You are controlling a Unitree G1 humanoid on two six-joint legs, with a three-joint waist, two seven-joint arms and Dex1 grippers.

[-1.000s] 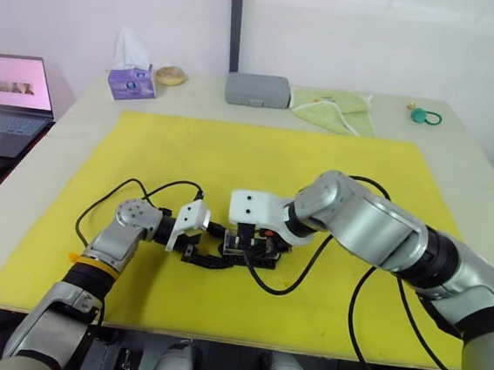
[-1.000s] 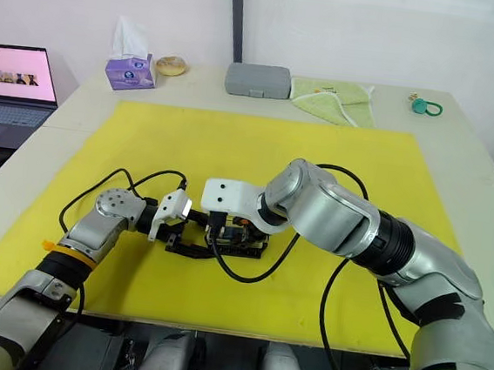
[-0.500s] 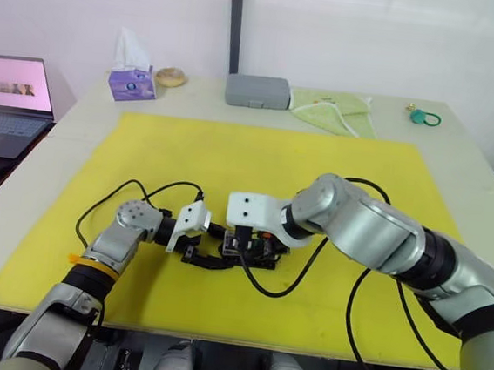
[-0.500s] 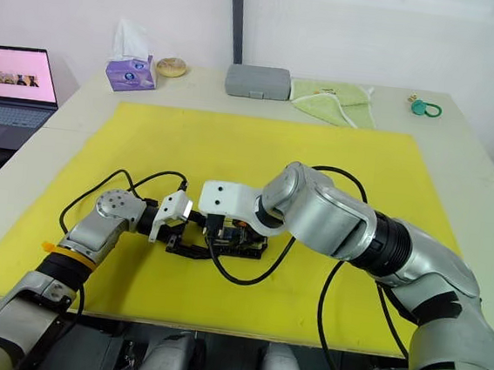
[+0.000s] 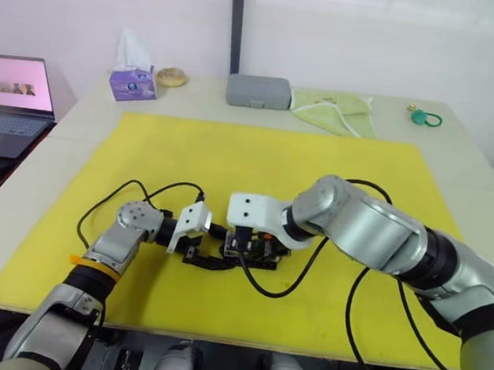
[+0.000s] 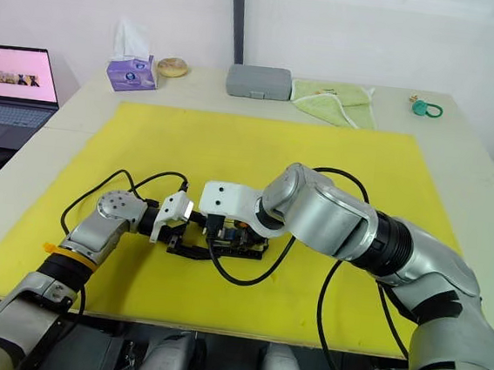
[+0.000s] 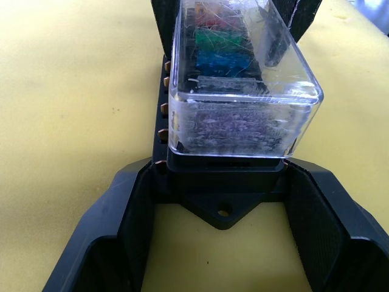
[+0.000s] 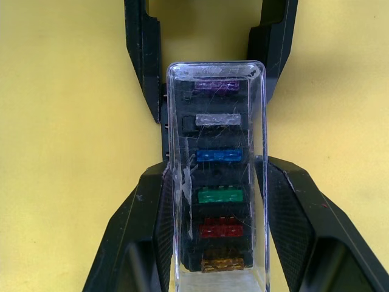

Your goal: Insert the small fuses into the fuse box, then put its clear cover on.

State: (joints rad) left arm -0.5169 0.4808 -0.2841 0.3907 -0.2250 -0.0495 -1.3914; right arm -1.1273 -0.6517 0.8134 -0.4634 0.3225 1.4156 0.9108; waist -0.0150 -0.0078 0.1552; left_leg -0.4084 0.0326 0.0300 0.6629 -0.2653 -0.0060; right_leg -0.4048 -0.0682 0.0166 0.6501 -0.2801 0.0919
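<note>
The black fuse box lies on the yellow mat near its front middle, with the clear cover seated on top. Under the cover sit several small fuses in a row: purple, grey, blue, green, red and orange. My left gripper clasps the box's base at one end. My right gripper comes from the opposite end, its fingers pressed against the cover's two long sides.
A grey case, a tissue box and a green cloth line the table's far edge, with a teal ring at the far right. A laptop sits off to the left. Black cables loop beside the box.
</note>
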